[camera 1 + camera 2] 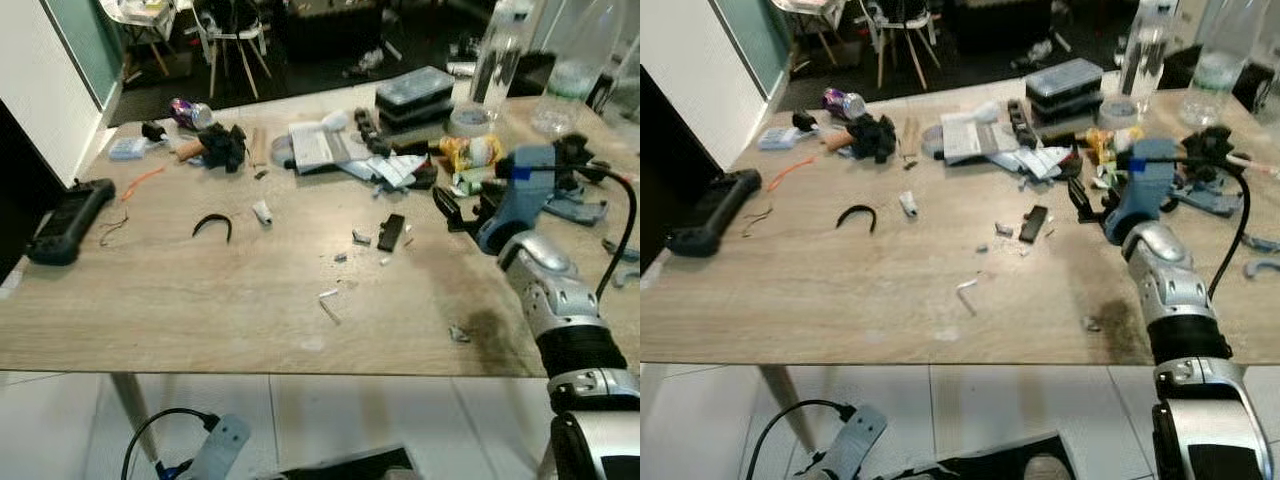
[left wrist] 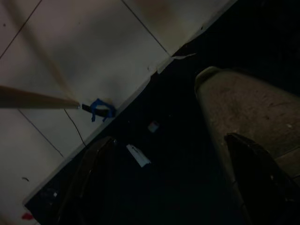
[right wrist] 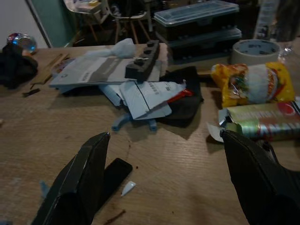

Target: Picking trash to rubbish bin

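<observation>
Wooden table [image 1: 200, 300] holds stacked lidded boxes [image 1: 414, 95], contents unclear; right claw [image 3: 164, 187] spread wide.

Matt wood-grain table [image 1: 200, 300], glossy wrapper [image 3: 253, 84]

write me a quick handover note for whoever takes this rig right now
Right pincer: open, empty, raised over the table near the yellow snack wrapper and crushed can.
Left pincer: open, empty, hanging idle by the floor.
Done: nothing picked yet.
Left: the wrapper, can, paper scraps and other litter all remain on the table.
</observation>
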### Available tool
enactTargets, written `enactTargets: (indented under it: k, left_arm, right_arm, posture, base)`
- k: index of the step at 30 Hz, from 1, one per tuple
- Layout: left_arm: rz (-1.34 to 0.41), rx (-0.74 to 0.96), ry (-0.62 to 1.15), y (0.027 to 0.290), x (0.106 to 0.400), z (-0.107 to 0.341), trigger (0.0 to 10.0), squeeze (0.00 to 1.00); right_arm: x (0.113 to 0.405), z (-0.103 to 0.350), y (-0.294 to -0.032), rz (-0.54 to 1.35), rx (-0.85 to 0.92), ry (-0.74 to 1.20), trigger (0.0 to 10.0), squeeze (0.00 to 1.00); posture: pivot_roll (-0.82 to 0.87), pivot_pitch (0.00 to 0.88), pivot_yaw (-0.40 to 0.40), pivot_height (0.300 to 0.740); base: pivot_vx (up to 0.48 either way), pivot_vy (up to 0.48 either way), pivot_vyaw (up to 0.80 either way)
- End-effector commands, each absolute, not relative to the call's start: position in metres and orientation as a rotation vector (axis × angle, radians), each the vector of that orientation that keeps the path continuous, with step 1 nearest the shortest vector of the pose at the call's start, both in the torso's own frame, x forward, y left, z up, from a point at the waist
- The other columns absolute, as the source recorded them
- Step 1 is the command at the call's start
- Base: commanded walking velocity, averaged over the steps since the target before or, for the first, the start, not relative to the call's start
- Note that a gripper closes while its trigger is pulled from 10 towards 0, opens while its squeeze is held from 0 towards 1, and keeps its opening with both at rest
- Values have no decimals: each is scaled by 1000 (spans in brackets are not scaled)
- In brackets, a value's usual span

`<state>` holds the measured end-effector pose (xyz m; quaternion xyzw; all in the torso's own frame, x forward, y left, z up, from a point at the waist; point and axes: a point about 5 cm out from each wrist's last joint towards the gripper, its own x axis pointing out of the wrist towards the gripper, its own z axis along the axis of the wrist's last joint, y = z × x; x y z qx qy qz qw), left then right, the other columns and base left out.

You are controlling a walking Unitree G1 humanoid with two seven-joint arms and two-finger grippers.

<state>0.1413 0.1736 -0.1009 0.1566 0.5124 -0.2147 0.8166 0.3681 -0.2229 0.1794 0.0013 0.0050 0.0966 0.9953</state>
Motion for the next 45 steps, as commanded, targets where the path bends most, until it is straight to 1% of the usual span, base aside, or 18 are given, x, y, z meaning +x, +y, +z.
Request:
enactTargets:
  k: [1, 2, 3, 12, 18, 24, 30, 37, 41, 43, 45]
  left_arm:
    - [-479, 341, 1155, 177, 125, -106, 10000, 0]
    - [-479, 348, 1166, 177, 121, -108, 10000, 0]
    - [-479, 350, 1173, 177, 118, -109, 10000, 0]
    - [-482, 366, 1214, 185, 102, -112, 10000, 0]
    - [-479, 366, 1228, 191, 94, -113, 10000, 0]
    - [-476, 371, 1216, 200, 97, -111, 10000, 0]
    - [-476, 384, 1215, 212, 96, -108, 10000, 0]
    - [-493, 387, 1219, 215, 93, -108, 10000, 0]
    - [-514, 380, 1219, 214, 89, -108, 10000, 0]
    - [-528, 375, 1216, 212, 87, -109, 10000, 0]
    - [-533, 373, 1212, 211, 88, -109, 10000, 0]
  right_arm:
    - [370, 173, -211, 244, -6, 45, 10000, 0]
    - [371, 174, -202, 303, -9, 50, 10000, 0]
    - [372, 172, -199, 317, -16, 67, 10000, 0]
    - [375, 148, -182, 344, -84, 226, 10000, 0]
    - [375, 140, -185, 287, -37, 253, 10000, 0]
    - [375, 140, -187, 283, 3, 248, 10000, 0]
    - [376, 151, -186, 305, 35, 177, 10000, 0]
    - [378, 158, -183, 319, 24, 154, 10000, 0]
    - [381, 154, -188, 252, -66, 267, 10000, 0]
    - [382, 156, -194, 173, -42, 320, 10000, 0]
    - [384, 159, -195, 147, -21, 320, 10000, 0]
  posture:
    - [-103, 62, 79, 740]
    - [-100, 67, 79, 740]
    - [-95, 75, 80, 740]
    - [-77, 110, 90, 740]
    - [-59, 136, 107, 740]
    - [-47, 159, 123, 740]
    - [-32, 191, 142, 740]
    - [-25, 208, 147, 740]
    - [-23, 228, 147, 740]
    - [-25, 240, 144, 740]
    - [-25, 243, 144, 740]
  base:
    - [0, 0, 0]
    - [0, 0, 0]
    - [0, 0, 0]
    - [0, 0, 0]
    - [0, 0, 0]
    - [0, 0, 0]
    - [0, 0, 0]
    - [0, 0, 0]
    - [0, 0, 0]
    - [0, 0, 0]
    - [0, 0, 0]
